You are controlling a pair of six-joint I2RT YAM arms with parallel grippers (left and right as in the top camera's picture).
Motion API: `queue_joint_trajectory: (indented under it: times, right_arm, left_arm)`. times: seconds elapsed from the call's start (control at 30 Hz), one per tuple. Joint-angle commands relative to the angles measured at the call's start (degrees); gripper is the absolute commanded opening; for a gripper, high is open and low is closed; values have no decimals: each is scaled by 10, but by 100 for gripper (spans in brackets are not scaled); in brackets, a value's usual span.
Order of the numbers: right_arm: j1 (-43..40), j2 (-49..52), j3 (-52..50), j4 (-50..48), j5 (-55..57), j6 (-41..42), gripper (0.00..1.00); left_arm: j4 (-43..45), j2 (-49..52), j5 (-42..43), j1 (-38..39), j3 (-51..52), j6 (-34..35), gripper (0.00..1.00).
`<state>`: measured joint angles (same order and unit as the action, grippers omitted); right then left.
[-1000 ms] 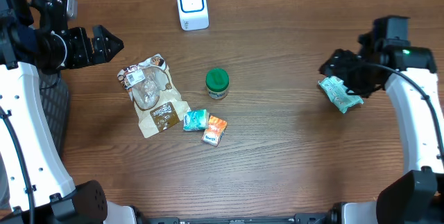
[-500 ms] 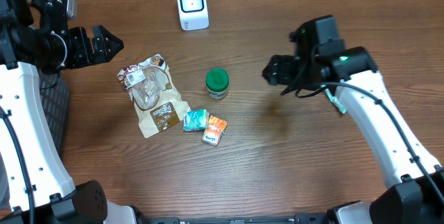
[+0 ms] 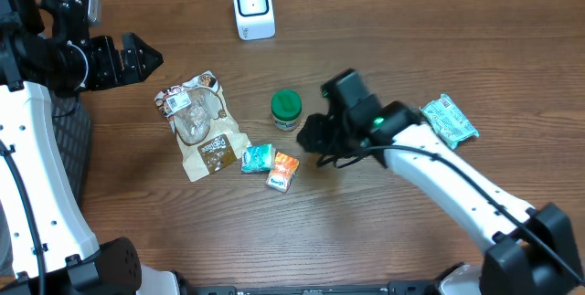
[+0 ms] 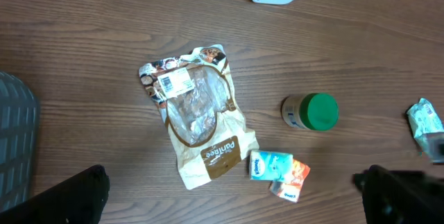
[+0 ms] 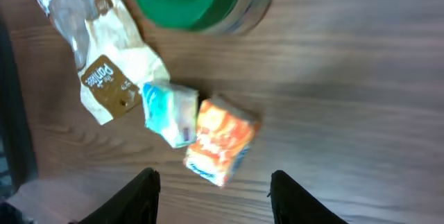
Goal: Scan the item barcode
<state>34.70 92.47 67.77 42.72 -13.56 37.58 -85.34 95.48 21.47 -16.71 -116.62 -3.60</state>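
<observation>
Looking from overhead, the small orange cardboard carton (image 3: pixel 284 170) lies at 6 o'clock of the green-lidded clear jar (image 3: pixel 286 110), touching a teal packet (image 3: pixel 257 157) at its 9, with the right gripper (image 3: pixel 311 138) close at its 2, the white boxy scanner (image 3: pixel 253 8) far off at 12 and the left gripper (image 3: pixel 146 57) spread wide. In the left wrist view, the white label on the brown window pouch (image 4: pixel 201 123) shows most clearly; what the jar holds I cannot tell. In the right wrist view, the fingers (image 5: pixel 146 193) stand spread, pinching nothing, with the carton at their 12.

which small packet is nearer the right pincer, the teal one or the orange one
The small orange packet, lying on the side facing the right pincer; the small teal packet sits beyond it, towards the brown paper snack bag.
</observation>
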Motion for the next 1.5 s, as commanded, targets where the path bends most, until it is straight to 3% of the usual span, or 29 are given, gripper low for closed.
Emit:
queue_joint_trajectory:
  times: [0.0,0.3,0.67,0.87,1.17,1.3,1.47]
  right_arm:
    - [46,35,-5,-20,-3,64,49]
    - [145,134,-5,-108,-69,74,48]
    - [139,141,-6,-79,-39,104,44]
    - [62,141,-5,2,-39,99,44]
    - [-108,141,-5,44,-15,6,45]
    - [-167,141,17,59,-29,-63,45]
    - [-175,141,82,99,-61,-159,46]
  left_arm:
    - [1,-6,6,0,-7,-11,100]
    - [1,-6,6,0,-7,-11,99]
    - [1,-6,6,0,-7,-11,100]
    - [1,-6,6,0,-7,-11,100]
    - [1,-6,6,0,-7,-11,100]
    - [1,-6,6,0,-7,-11,99]
    - [1,-6,6,0,-7,-11,100]
